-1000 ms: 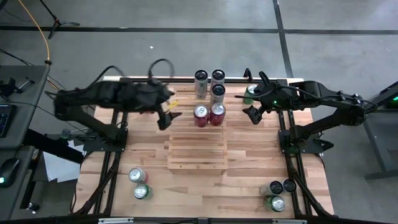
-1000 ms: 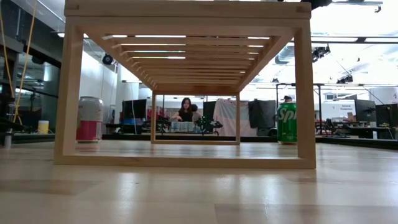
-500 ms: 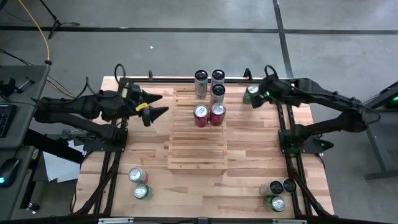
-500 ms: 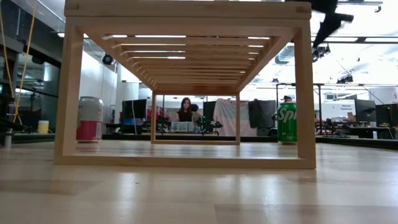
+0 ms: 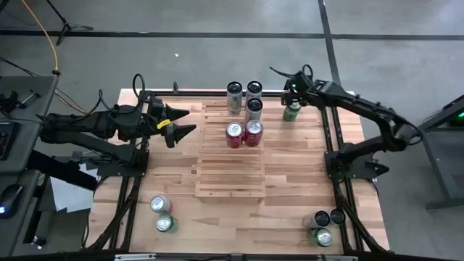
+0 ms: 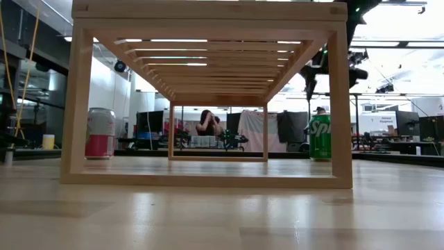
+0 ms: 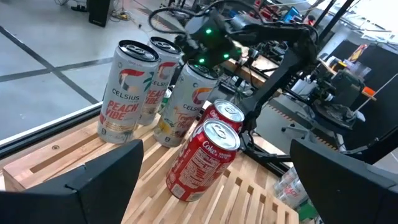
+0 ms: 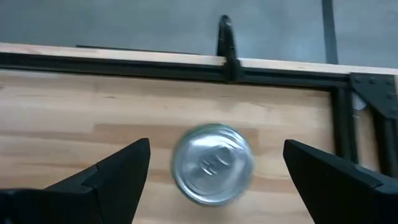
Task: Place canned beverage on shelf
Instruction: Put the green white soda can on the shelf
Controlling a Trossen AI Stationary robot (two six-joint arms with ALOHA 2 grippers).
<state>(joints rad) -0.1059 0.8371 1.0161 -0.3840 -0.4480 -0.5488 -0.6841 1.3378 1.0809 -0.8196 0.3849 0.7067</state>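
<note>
A green Sprite can stands upright on the tabletop at the far right, beside the pale slatted shelf; it also shows in the low view. My right gripper is open above it, pointing down. In the right wrist view its fingers stand on either side of the can's silver top without touching it. Two red Coke cans and three white Celsius cans stand on the shelf's far part. My left gripper is open and empty to the left of the shelf, pointing at those cans.
Two cans stand near the front left corner and three near the front right. Black metal frame rails run along both sides and the far edge. A red can shows left in the low view. A person sits beyond the table.
My left gripper has drawn back from the shelf toward the table's left edge, staying open. My right gripper has gone toward the far edge, turned to point down, and now hangs over the green can. No can has moved.
</note>
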